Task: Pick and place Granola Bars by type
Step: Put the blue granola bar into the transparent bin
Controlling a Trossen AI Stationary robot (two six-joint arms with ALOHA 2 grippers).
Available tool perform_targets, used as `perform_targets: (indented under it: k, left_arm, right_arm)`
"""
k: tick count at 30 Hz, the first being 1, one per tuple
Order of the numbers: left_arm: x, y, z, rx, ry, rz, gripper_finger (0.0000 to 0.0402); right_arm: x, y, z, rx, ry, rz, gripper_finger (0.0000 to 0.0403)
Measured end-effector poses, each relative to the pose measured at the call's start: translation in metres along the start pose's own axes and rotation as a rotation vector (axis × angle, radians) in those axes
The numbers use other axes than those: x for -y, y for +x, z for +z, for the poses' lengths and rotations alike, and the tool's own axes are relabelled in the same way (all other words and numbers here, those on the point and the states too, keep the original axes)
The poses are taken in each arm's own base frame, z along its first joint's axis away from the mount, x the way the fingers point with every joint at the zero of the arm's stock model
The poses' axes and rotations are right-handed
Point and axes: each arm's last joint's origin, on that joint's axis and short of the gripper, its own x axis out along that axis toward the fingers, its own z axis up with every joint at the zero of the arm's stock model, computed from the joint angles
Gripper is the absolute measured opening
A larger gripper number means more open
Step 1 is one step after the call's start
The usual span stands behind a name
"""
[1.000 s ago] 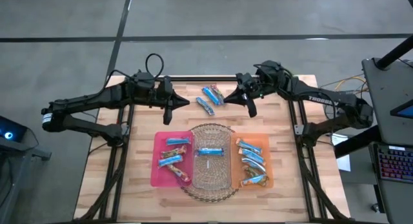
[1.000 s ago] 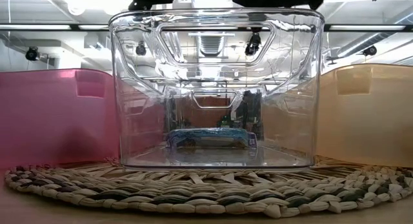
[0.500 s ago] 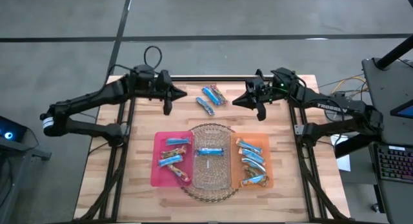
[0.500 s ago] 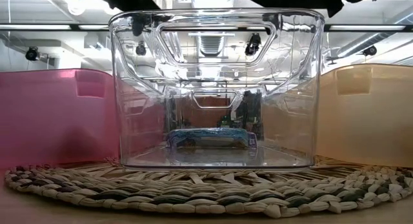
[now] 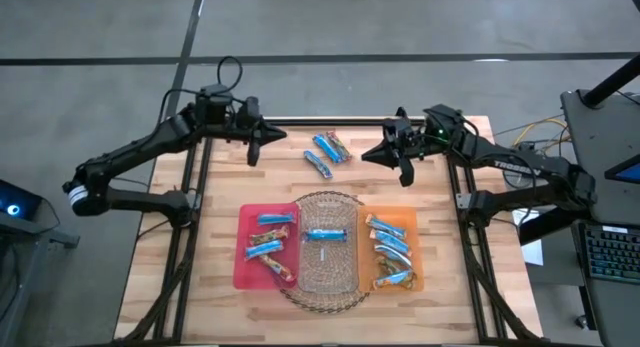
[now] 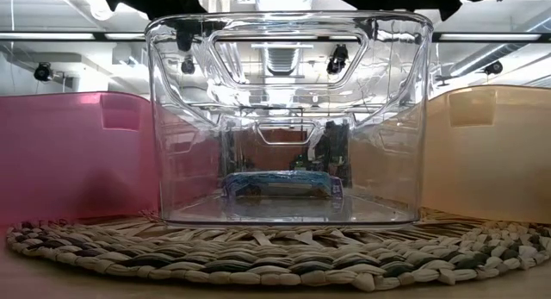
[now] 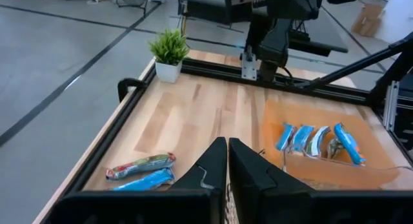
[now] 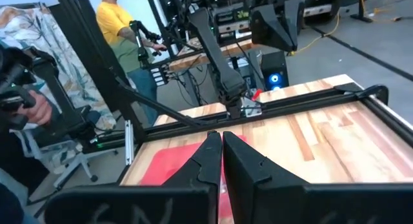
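Three loose granola bars (image 5: 326, 152) lie on the bench (image 5: 440, 247) near its far edge, between my two end effectors; the rest are already sorted into the pink bin (image 5: 243, 272), the clear bin (image 5: 326, 249) on the woven mat (image 5: 345, 296), and the orange bin (image 5: 416, 225). My left end effector (image 5: 251, 145) hovers left of the loose bars with its fingers clenched together, holding nothing; my right end effector (image 5: 402, 159) hovers to their right, likewise clenched and empty. The step in hand, as I judge it, is picking one loose bar. To do it well I should part the fingers first, descend over a single bar, and close across its narrow width, not along its length. In the high view the loose bars have their long axes running diagonally, from far-left to near-right, roughly parallel and close together. Because they crowd each other, I should take an outer bar first.
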Motion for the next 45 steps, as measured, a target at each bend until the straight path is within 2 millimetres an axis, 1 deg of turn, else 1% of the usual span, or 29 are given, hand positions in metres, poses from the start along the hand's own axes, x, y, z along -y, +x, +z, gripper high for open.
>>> perform_targets:
  k: [4, 7, 12, 18, 23, 26, 31, 35, 40, 43, 45]
  left_arm:
    - [-0.001, 0.003, 0.0, -0.007, -0.027, -0.001, 0.0]
    - [-0.003, 0.006, -0.002, -0.02, -0.044, -0.001, 0.0]
    - [-0.005, 0.012, -0.005, -0.037, -0.057, -0.002, 0.0]
    - [-0.011, 0.023, -0.004, -0.06, -0.082, -0.004, 0.0]
    - [-0.018, 0.037, 0.001, -0.08, -0.065, -0.015, 0.0]
    - [-0.021, 0.046, 0.008, -0.09, -0.051, -0.074, 0.0]
    - [-0.031, 0.066, 0.019, -0.19, -0.067, -0.116, 0.0004]
    - [-0.038, 0.081, 0.038, -0.261, -0.044, -0.147, 0.0029]
    - [-0.048, 0.1, 0.058, -0.329, 0.027, -0.175, 0.0085]
    - [-0.055, 0.111, 0.061, -0.378, 0.061, -0.175, 0.0117]
    - [-0.059, 0.12, 0.059, -0.411, 0.073, -0.174, 0.0135]
  right_arm:
    - [-0.003, -0.005, 0.003, 0.021, -0.001, -0.044, 0.0009]
    - [-0.005, -0.013, 0.003, 0.026, 0.012, -0.137, 0.0009]
    - [-0.013, -0.033, -0.002, -0.023, 0.073, -0.306, 0.0009]
    - [-0.023, -0.051, -0.007, -0.06, 0.166, -0.367, 0.0009]
    - [-0.024, -0.055, -0.009, -0.068, 0.199, -0.387, 0.0009]
    - [-0.024, -0.054, -0.009, -0.069, 0.199, -0.387, 0.0009]
    - [-0.024, -0.054, -0.009, -0.072, 0.201, -0.387, 0.0008]
    - [-0.023, -0.053, -0.011, -0.087, 0.211, -0.39, 0.0009]
    - [-0.022, -0.053, -0.014, -0.116, 0.224, -0.399, 0.0009]
    - [-0.022, -0.054, -0.016, -0.133, 0.231, -0.404, 0.0009]
    - [-0.022, -0.054, -0.017, -0.148, 0.238, -0.409, 0.0009]
